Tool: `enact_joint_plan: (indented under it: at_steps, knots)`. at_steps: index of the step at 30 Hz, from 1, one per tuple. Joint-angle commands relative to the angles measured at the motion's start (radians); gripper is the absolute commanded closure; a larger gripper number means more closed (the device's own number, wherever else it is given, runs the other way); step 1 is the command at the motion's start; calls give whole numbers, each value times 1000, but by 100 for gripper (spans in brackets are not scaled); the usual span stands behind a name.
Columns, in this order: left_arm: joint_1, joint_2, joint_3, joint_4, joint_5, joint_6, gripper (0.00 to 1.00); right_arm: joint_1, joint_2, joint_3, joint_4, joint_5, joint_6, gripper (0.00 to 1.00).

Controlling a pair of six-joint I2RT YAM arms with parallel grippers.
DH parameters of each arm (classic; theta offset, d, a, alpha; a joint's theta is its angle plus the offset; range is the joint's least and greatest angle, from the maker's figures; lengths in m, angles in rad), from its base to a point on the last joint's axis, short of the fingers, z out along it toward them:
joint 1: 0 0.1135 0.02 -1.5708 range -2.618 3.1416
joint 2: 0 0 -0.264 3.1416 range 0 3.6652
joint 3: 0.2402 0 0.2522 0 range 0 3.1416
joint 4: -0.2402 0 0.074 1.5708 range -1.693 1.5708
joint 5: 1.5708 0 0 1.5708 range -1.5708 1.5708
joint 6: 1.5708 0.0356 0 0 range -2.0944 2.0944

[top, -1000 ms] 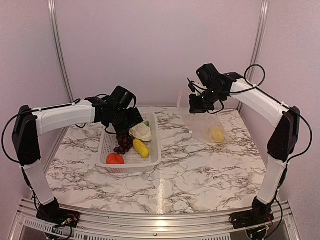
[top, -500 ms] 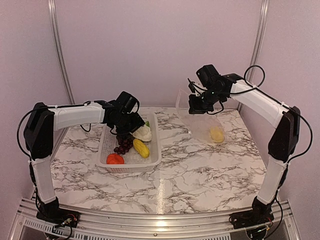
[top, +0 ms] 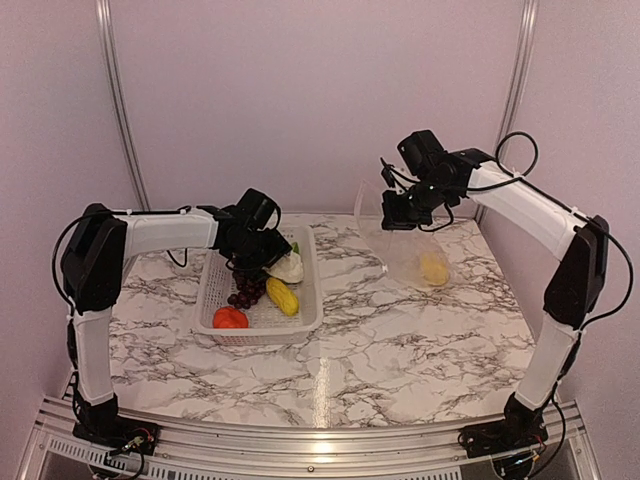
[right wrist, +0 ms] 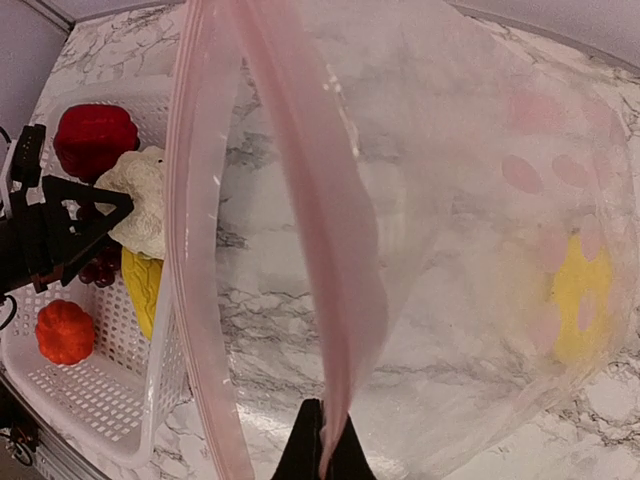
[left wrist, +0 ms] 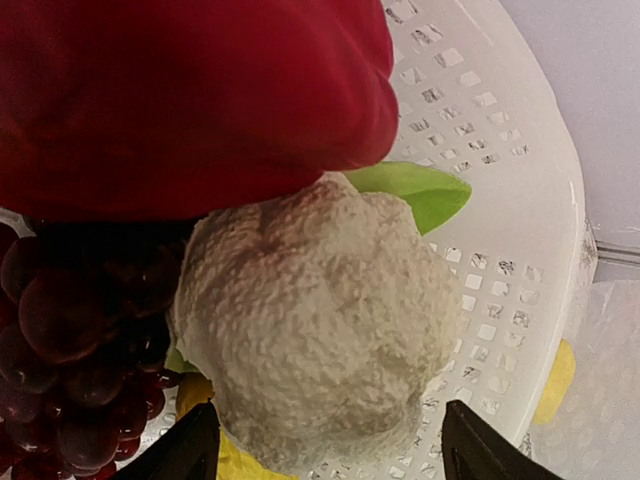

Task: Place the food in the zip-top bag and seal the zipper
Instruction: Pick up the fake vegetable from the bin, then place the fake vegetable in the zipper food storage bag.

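1. The right gripper [right wrist: 322,448] is clamped on the zipper [right wrist: 300,190], holding the zip-top bag [right wrist: 470,140] up over the desk [top: 400,330] with its mouth open.
2. One yellow corn piece [right wrist: 580,300] lies inside the bag.
3. The left gripper [left wrist: 330,455], spread wide, hovers just over the cauliflower [left wrist: 310,320] in the white basket [left wrist: 500,200].
4. The red bell pepper [left wrist: 180,90], grape bunch [left wrist: 60,330], second corn piece [top: 282,296] and orange fruit [top: 230,318] share that basket.

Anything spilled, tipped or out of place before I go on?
Nothing stands out. The white basket sits flat with food inside, one yellow piece lies in the zip-top bag, and the right gripper holds its zipper up.
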Motion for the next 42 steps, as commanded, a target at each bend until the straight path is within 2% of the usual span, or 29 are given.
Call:
enact_joint_plan:
  at_steps: [1, 8, 16, 20, 28, 35, 42]
  knots:
    - [13, 38, 25, 21, 1, -11, 21, -9, -35, -7, 5, 0, 7, 100]
    - [33, 60, 39, 69, -13, 19, 24, -14, -50, -25, -3, 2, 8, 100]
    - [33, 61, 33, 124, -1, 53, 50, -16, -54, -40, -3, 5, 10, 100]
    - [30, 29, 31, 129, 2, 73, 57, -18, -54, -42, -2, 5, 7, 100]
    - [24, -101, 21, 120, 34, 147, 61, -21, -27, -36, 15, -8, 1, 100]
    - [10, -198, -47, 288, 218, 249, 62, -22, 26, 23, 8, -22, -14, 100]
    - [-26, -220, -32, 467, 375, 333, 71, -22, 77, 75, 4, -49, -16, 100]
